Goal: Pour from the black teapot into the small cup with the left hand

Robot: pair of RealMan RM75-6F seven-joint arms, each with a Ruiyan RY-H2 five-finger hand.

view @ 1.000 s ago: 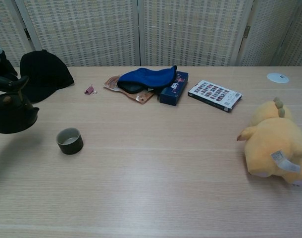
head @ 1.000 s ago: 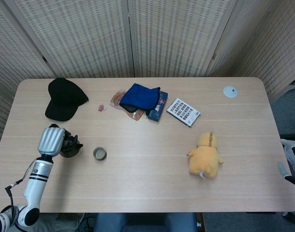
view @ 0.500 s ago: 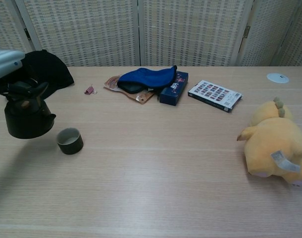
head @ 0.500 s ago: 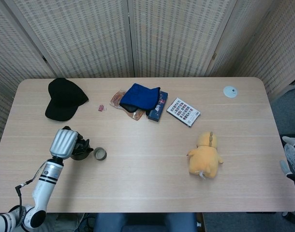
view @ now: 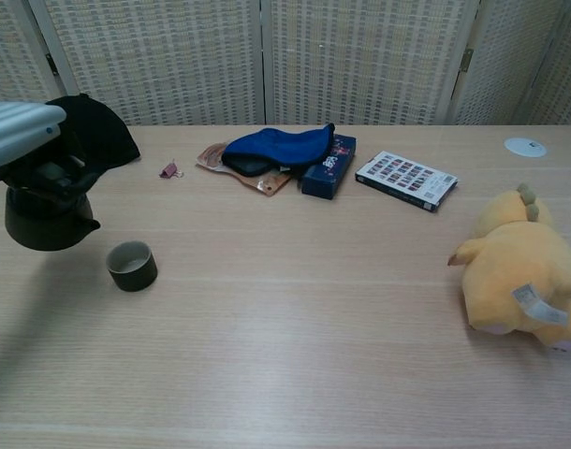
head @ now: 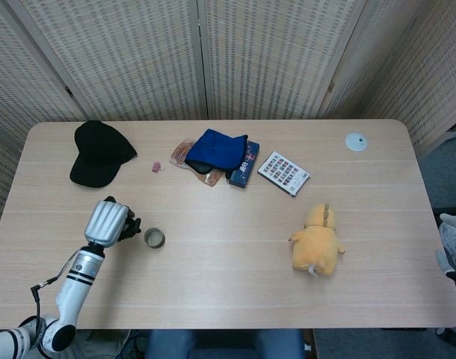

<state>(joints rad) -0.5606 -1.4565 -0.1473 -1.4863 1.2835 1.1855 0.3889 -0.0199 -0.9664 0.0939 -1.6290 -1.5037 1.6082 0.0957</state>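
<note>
Black teapot [view: 44,217], held by my left hand [head: 108,221] from above, clear of the table [view: 304,309] and just to the left of the small cup [view: 132,266]; its spout points toward the cup, and in the chest view the pot leans only slightly. From the head view the hand covers most of the pot.

Small cup: dark, upright, open mouth up, standing on the table, apart from the pot.

Left hand: silver-backed, fingers wrapped around the teapot's top. My right hand [head: 448,258] shows only as a sliver at the far right edge of the head view; I cannot tell whether it is clenched or spread.

Black cap [head: 98,152]: behind the teapot, near the table's far left corner.

Pink clip [view: 168,170]: right of the cap.

Blue cloth [view: 278,147]: far centre, lying over an orange packet [view: 216,154] and a dark blue box [view: 328,166].

Printed card box [view: 406,179]: right of the blue box.

Yellow plush toy [view: 521,269]: right side, well apart from the cup.

White disc [view: 525,146]: far right corner.
</note>
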